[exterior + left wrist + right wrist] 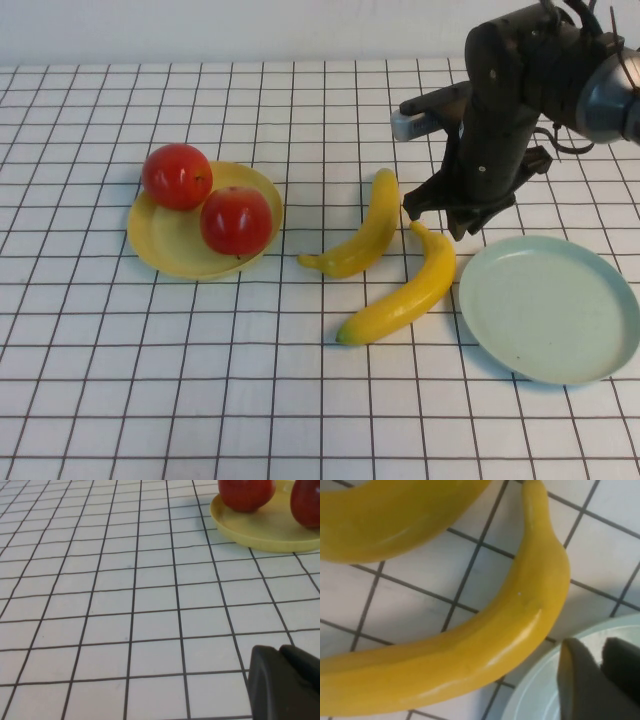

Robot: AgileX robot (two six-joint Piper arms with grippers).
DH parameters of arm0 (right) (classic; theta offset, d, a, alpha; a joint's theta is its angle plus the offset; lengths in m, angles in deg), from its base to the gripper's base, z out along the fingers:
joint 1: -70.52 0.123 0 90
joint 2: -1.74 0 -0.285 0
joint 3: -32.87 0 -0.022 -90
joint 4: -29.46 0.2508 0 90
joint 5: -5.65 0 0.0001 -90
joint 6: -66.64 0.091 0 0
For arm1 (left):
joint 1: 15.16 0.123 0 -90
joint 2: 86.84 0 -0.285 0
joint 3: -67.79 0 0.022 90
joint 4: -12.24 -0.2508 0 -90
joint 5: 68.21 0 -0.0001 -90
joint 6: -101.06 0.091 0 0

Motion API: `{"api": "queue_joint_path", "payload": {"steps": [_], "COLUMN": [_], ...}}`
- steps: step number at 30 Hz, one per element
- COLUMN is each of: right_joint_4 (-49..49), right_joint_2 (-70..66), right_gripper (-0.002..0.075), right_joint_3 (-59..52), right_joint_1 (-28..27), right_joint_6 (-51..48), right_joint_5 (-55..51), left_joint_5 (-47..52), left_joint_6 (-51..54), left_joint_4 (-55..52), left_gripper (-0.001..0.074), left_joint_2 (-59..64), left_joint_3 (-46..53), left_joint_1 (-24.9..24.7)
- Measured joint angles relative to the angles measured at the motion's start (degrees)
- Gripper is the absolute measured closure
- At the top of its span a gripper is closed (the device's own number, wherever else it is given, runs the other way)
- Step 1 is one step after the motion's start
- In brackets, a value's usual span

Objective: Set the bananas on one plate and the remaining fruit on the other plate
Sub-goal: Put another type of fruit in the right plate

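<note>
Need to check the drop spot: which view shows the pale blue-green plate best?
The high view: the whole pale blue-green plate shows, bare, right of the bananas, near the right pincer. The right wrist view catches only its rim; the left wrist view misses it.

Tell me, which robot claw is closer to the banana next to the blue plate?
The right one. The right gripper hovers just above that banana, at its far tip. The left gripper is short of the yellow plate, far from it.

No legible txt or labels
</note>
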State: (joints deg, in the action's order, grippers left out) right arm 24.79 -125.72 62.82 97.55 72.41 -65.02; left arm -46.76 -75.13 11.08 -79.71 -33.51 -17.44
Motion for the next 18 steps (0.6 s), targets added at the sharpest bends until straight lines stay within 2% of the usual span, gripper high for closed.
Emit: {"api": "queue_joint_path", "payload": {"steps": [2, 4, 7, 10, 18], "right_joint_4": [2.3, 4.3, 5.0, 5.8, 10.9], "right_joint_2": [-0.2, -0.5, -1.3, -2.5, -7.9], "right_gripper": [0.0529, 0.0375, 0.023, 0.0202, 0.0212], "right_joint_3": [0.0, 0.1, 0.1, 0.1, 3.8], "right_joint_1": [-1.0, -1.8, -2.2, -2.3, -2.3], "right_joint_6": [0.0, 0.2, 1.8, 2.8, 2.9], "right_joint_5": [0.0, 0.0, 0.0, 0.1, 0.1], "left_joint_5": [0.0, 0.0, 0.0, 0.1, 0.1], "left_joint_6": [0.0, 0.0, 0.0, 0.0, 0.0], "left_joint_4": [0.0, 0.0, 0.0, 0.0, 0.0], "left_gripper": [0.0739, 0.0739, 0.0739, 0.0739, 0.0739], "left_joint_2": [0.0, 0.0, 0.0, 0.0, 0.0], "left_joint_3": [0.0, 0.0, 0.0, 0.0, 0.0], "left_joint_1": [0.0, 0.0, 0.0, 0.0, 0.0]}}
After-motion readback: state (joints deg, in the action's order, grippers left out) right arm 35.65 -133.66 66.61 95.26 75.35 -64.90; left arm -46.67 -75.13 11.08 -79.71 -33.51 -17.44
